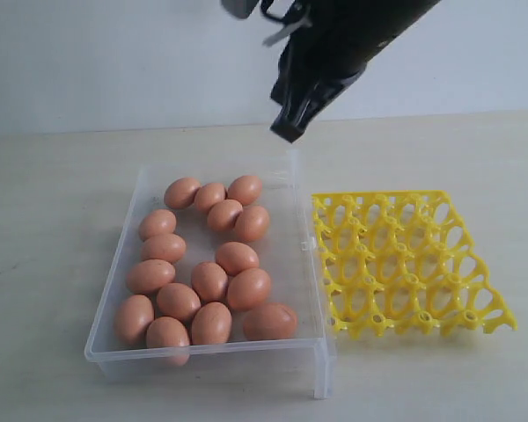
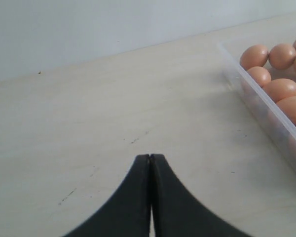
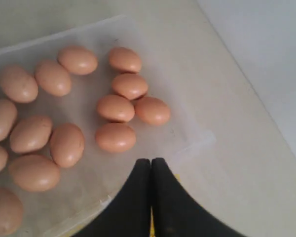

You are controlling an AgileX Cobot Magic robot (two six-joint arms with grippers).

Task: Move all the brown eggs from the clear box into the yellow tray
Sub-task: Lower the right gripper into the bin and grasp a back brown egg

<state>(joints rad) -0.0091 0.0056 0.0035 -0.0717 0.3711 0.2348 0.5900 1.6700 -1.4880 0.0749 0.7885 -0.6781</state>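
Brown eggs [image 1: 209,281] lie clustered in the clear box [image 1: 292,239] beside the yellow tray [image 1: 405,264], the right gripper [image 1: 288,132] above the box's far edge, the left gripper [image 2: 149,157] over bare table [image 2: 113,108], both pinched closed.

This looks like a robotics lab or test bench more than a lived-in room. A pale, wood-grain surface [image 1: 53,264] with faint scuffs runs back to a bare, off-white wall [image 1: 114,53]. A black robot arm [image 1: 361,35] reaches in from above, its right claw [image 1: 288,132] hanging over the scene. The props are few and neatly staged under flat, even light: a clear box [image 1: 246,353] of brown eggs [image 1: 209,281] sits just beside a yellow tray [image 1: 405,264].
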